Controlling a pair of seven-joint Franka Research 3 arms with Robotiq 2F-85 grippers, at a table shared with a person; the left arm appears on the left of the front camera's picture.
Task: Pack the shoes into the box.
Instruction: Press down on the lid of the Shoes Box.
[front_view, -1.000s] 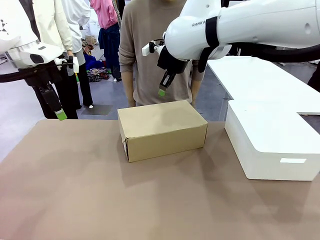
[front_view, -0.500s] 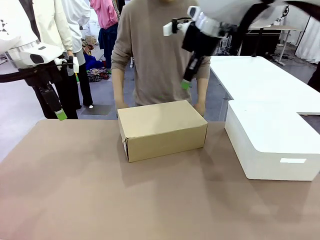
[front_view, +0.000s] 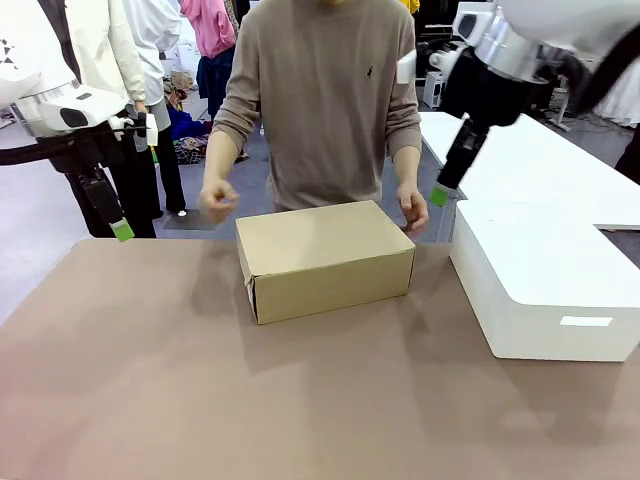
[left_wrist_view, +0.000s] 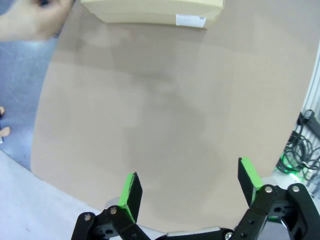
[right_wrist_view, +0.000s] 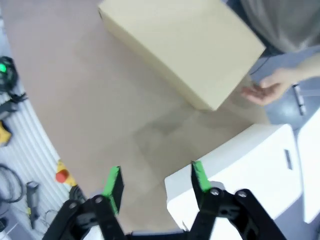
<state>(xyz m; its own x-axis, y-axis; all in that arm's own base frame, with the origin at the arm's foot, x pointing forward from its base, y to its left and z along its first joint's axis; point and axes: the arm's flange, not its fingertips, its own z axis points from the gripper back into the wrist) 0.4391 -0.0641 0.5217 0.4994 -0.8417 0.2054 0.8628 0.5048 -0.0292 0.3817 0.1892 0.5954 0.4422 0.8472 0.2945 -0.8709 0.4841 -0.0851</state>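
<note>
While the box (front_view: 325, 258) sits closed at the middle of the table (front_view: 200, 400), both arms hang above it, apart from it.

At the table's left edge the left gripper (left_wrist_view: 190, 192) is raised, fingers spread and holding nothing. Above the white rounded box (front_view: 540, 285) the right gripper (right_wrist_view: 156, 185) is likewise spread and bare. Behind the table, the person's hands (front_view: 412, 210) hover at either far corner of the cardboard.

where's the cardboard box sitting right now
In the front view the closed cardboard box sits on the table's far middle, just left of the larger white box, with the person's hands at both far corners.
</note>
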